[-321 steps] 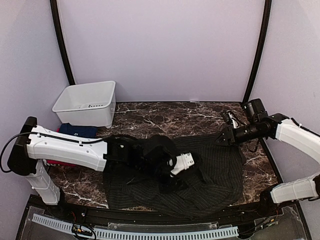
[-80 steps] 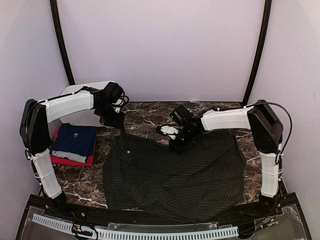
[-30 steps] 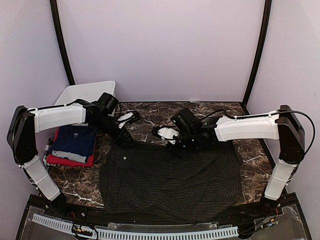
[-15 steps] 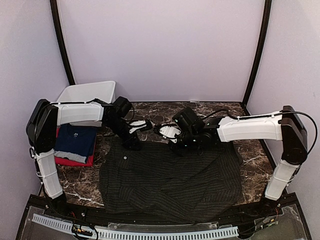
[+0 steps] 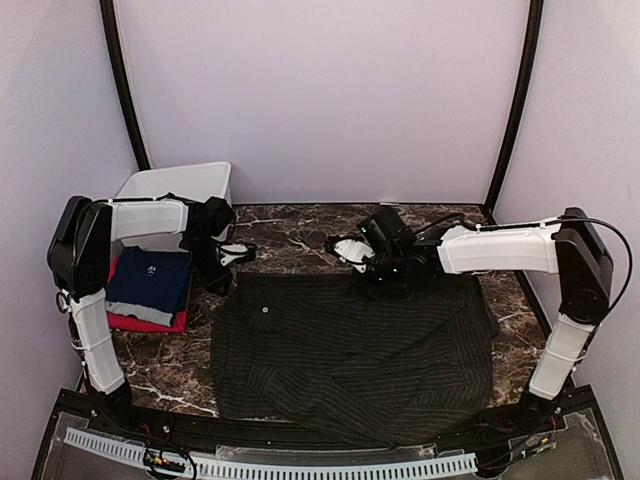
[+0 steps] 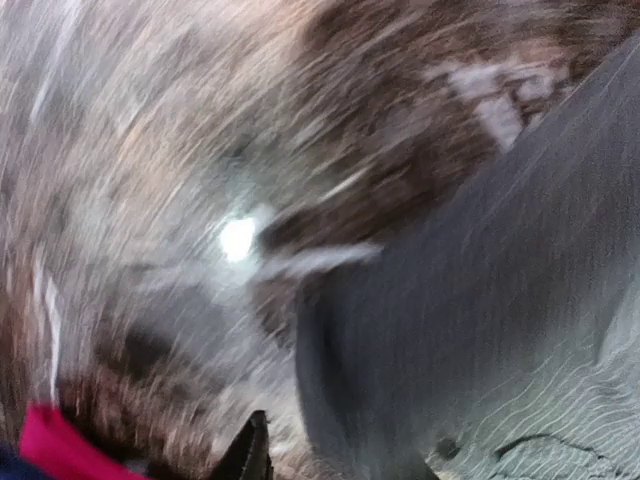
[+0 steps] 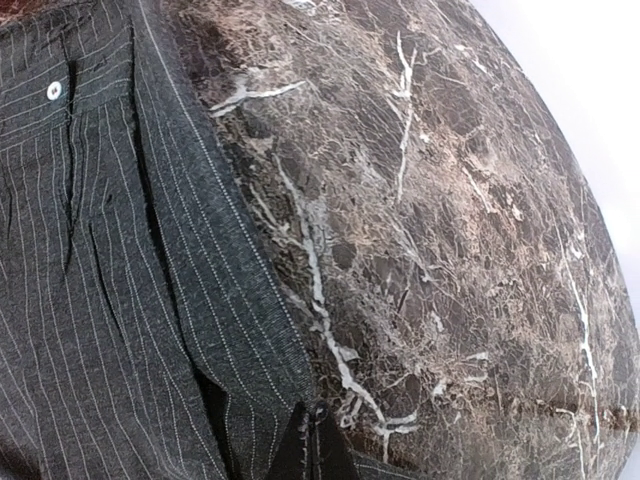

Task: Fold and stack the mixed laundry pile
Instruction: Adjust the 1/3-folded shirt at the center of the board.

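The pinstriped shirt is now laid flatter on the tabletop, its far edge drawn back by the right hand (clamped shut on that hem), while the left hand has been shifted seemingly just off the left corner, its opening and hold untellable through blur, so folding can be started.

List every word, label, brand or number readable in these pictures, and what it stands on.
No text can be read.
Navy T-shirt: a small white mark below the collar, too small to read.
Striped shirt and white bin: no writing visible.
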You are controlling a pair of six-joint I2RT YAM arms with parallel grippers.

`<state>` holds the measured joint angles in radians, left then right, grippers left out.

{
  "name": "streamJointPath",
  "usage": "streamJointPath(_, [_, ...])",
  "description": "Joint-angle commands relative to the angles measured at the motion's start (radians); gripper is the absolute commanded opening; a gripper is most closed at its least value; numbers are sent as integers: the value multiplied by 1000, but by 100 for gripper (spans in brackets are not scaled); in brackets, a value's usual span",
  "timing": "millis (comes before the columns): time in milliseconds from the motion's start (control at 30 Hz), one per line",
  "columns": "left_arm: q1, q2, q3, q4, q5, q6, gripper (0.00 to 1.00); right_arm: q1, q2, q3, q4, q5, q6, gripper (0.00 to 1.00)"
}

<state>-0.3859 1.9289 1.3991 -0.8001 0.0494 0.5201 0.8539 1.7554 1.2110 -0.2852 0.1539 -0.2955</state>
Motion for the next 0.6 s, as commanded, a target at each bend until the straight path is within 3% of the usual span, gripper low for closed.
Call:
streamJointPath(0, [5,-38,39,-51,-171,-103,39,-40,79,63,24,26,18,0])
streamJointPath(233, [-25,-198,94,101,-170,-192,56,-89,317,304,-53,132,42,1])
streamJointPath(367, [-46,-231,96,174,-160,-276,58,-118,409,485,-173,161,86,45])
streamJointPath(433, [-48,-239,82,216,-111,-335,58,-127,389,517,-214,155,109,53])
streamJointPath(567, [-98,-256,-15,312,6,-416,57,-173,203,414,-273,47,208,54])
